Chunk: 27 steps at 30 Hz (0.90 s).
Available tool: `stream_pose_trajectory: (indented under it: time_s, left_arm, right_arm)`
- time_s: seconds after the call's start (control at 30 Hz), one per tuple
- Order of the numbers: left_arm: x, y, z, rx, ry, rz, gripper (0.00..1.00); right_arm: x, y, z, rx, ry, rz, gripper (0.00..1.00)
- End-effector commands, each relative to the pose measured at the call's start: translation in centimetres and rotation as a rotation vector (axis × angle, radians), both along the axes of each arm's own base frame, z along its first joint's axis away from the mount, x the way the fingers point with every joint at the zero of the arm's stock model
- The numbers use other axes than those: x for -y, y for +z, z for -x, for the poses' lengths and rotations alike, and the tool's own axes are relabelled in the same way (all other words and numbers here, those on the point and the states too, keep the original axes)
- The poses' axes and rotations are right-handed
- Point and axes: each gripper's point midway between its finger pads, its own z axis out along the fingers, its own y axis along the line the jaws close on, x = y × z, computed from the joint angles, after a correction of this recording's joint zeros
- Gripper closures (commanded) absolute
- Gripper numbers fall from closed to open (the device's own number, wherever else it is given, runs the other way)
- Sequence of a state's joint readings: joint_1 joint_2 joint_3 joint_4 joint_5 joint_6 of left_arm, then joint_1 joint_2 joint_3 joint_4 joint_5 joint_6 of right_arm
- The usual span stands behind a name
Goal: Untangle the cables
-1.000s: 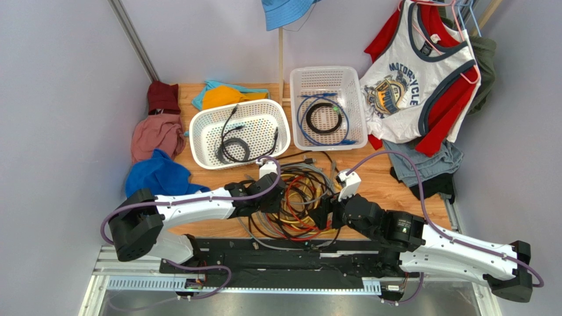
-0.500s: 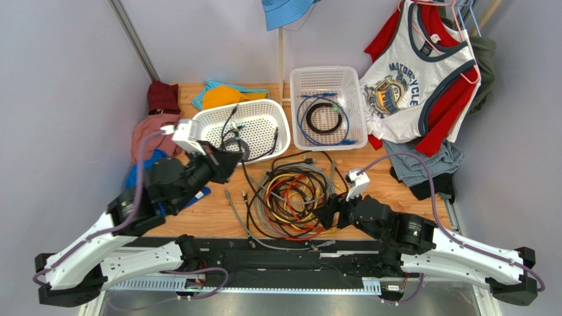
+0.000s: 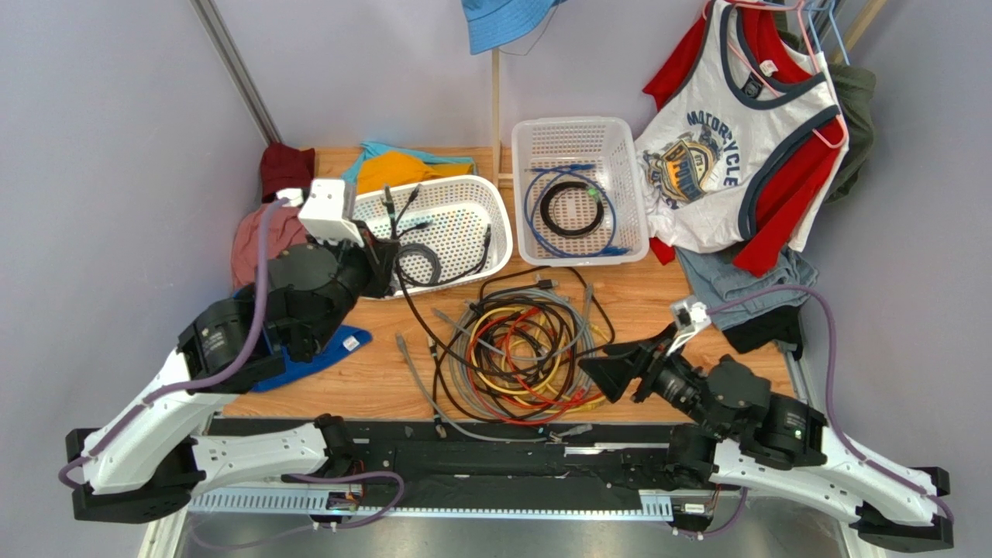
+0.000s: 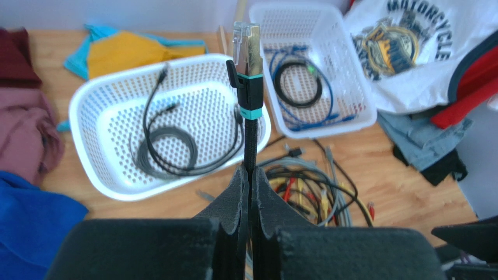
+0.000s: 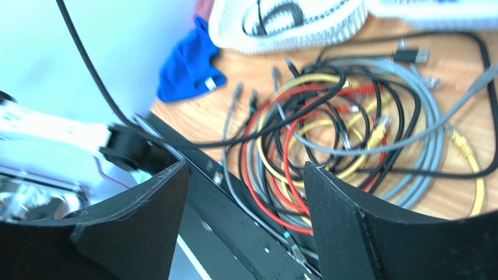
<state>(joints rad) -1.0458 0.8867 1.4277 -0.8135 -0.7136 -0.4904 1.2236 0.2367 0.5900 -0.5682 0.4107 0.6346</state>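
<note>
We see the wooden table (image 3: 652,305) carrying two white baskets, one (image 3: 502,212) at 11 o'clock from the cables (image 3: 518,349) and one (image 3: 576,123) at 12 o'clock, each with coiled cords inside. The cables lie in a tangled heap of black, grey, red, orange and yellow loops at the table's near middle. At 10 o'clock from the heap, our left gripper (image 4: 248,175) is pinched tight on a black cable (image 4: 250,137), whose teal-banded plug (image 4: 246,55) stands upright above the fingers. At 4 o'clock, our right gripper (image 5: 244,169) gapes wide, holding nothing.
</note>
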Motion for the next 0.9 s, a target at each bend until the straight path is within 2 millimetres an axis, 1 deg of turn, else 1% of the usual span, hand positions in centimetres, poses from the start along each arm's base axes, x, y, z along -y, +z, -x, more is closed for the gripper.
stream_pose_trajectory:
  time_s: [0.0, 0.03, 0.07, 0.1, 0.13, 0.17, 0.2, 0.23, 0.27, 0.3, 0.33, 0.37, 0.4, 0.43, 0.47, 0.5, 0.53, 0.57, 0.6, 0.63, 0.67, 0.7, 0.73, 0.77, 0.83, 0.87]
  left_arm:
    - [-3.9, 7.7, 0.4, 0.157, 0.077, 0.067, 1.0]
    - [-4.3, 8.6, 0.5, 0.178, 0.079, 0.064, 1.0]
    - [-4.7, 10.2, 0.7, 0.204, 0.08, 0.092, 1.0]
    - [-5.0, 11.1, 0.8, 0.22, 0.081, 0.102, 1.0]
    - [-5.1, 11.7, 0.8, 0.233, 0.083, 0.095, 1.0]
    - [-5.5, 12.9, 1.0, 0.251, 0.084, 0.116, 1.0]
    - [-5.6, 13.4, 1.1, 0.259, 0.08, 0.118, 1.0]
    - [-5.6, 13.8, 1.1, 0.267, 0.077, 0.118, 1.0]
    - [-5.7, 14.5, 1.3, 0.277, 0.066, 0.13, 1.0]
    - [-5.7, 14.9, 1.4, 0.284, 0.061, 0.14, 1.0]
    - [-5.6, 15.2, 1.4, 0.29, 0.055, 0.136, 1.0]
    - [-5.9, 16.1, 1.7, 0.307, 0.047, 0.156, 1.0]
    - [-6.1, 16.7, 1.9, 0.318, 0.042, 0.165, 1.0]
    - [-5.9, 17.1, 2.0, 0.325, 0.029, 0.168, 1.0]
    - [-6.3, 18.2, 2.3, 0.344, 0.023, 0.193, 1.0]
    - [-6.3, 18.7, 2.5, 0.352, 0.013, 0.2, 1.0]
    - [-6.2, 19.7, 2.8, 0.368, -0.008, 0.222, 1.0]
    - [-6.0, 20.0, 2.9, 0.372, -0.02, 0.227, 1.0]
    - [-5.6, 20.2, 2.9, 0.373, -0.034, 0.229, 1.0]
    - [-5.0, 20.5, 2.9, 0.374, -0.054, 0.234, 1.0]
    - [-4.7, 20.5, 2.9, 0.374, -0.065, 0.233, 1.0]
    - [-4.3, 20.4, 2.8, 0.369, -0.074, 0.231, 1.0]
    - [-3.7, 20.3, 2.6, 0.362, -0.084, 0.226, 1.0]
    - [-3.3, 20.0, 2.5, 0.354, -0.09, 0.217, 1.0]
    - [-2.6, 19.5, 2.2, 0.34, -0.098, 0.207, 1.0]
    - [-2.4, 19.4, 2.2, 0.337, -0.1, 0.204, 1.0]
  right_arm:
    - [1.5, 2.0, -0.5, 0.052, -0.043, -0.022, 0.23]
    - [1.4, 1.2, -0.6, 0.041, -0.053, -0.005, 0.22]
    - [1.2, 0.7, -0.7, 0.035, -0.052, 0.007, 0.21]
    - [0.8, 0.5, -0.7, 0.031, -0.048, 0.008, 0.21]
    - [0.1, -0.3, -0.7, 0.013, -0.034, 0.022, 0.21]
    - [-0.5, -1.4, -0.7, 0.001, -0.025, 0.042, 0.21]
    - [-1.2, -1.1, -0.6, 0.002, -0.009, 0.023, 0.21]
    - [-1.9, -2.0, -0.8, -0.01, -0.006, 0.053, 0.2]
    - [-2.3, -2.4, -0.9, -0.011, -0.004, 0.064, 0.2]
    - [-2.8, -2.2, -1.2, -0.006, -0.005, 0.056, 0.2]
    - [-3.4, -2.8, -1.4, -0.011, -0.004, 0.086, 0.2]
    - [-3.8, -2.8, -1.6, 0.002, 0.0, 0.101, 0.19]
    - [-4.3, -2.3, -1.8, 0.016, 0.0, 0.089, 0.19]
    - [-4.6, -2.2, -2.0, 0.023, -0.001, 0.098, 0.19]
    - [-5.2, -3.0, -2.3, 0.027, 0.002, 0.142, 0.19]
    - [-5.8, -2.3, -2.6, 0.044, 0.002, 0.128, 0.18]
    - [-6.2, -2.4, -3.0, 0.047, -0.006, 0.142, 0.18]
    - [-6.8, -3.2, -3.4, 0.041, -0.019, 0.174, 0.18]
    - [-7.1, -2.7, -4.3, 0.064, -0.058, 0.166, 0.19]
    - [-7.2, -2.9, -4.8, 0.074, -0.079, 0.173, 0.19]
    - [-8.2, -2.2, -5.5, 0.107, -0.096, 0.134, 0.18]
    - [-8.2, -3.0, -6.0, 0.148, -0.113, 0.152, 0.18]
    - [-8.4, -2.8, -6.3, 0.175, -0.123, 0.13, 0.17]
    - [-9.2, -1.2, -6.9, 0.217, -0.142, 0.045, 0.16]
    - [-9.2, -1.5, -7.7, 0.279, -0.178, 0.055, 0.15]
    - [-9.5, -0.3, -8.1, 0.309, -0.202, 0.016, 0.14]
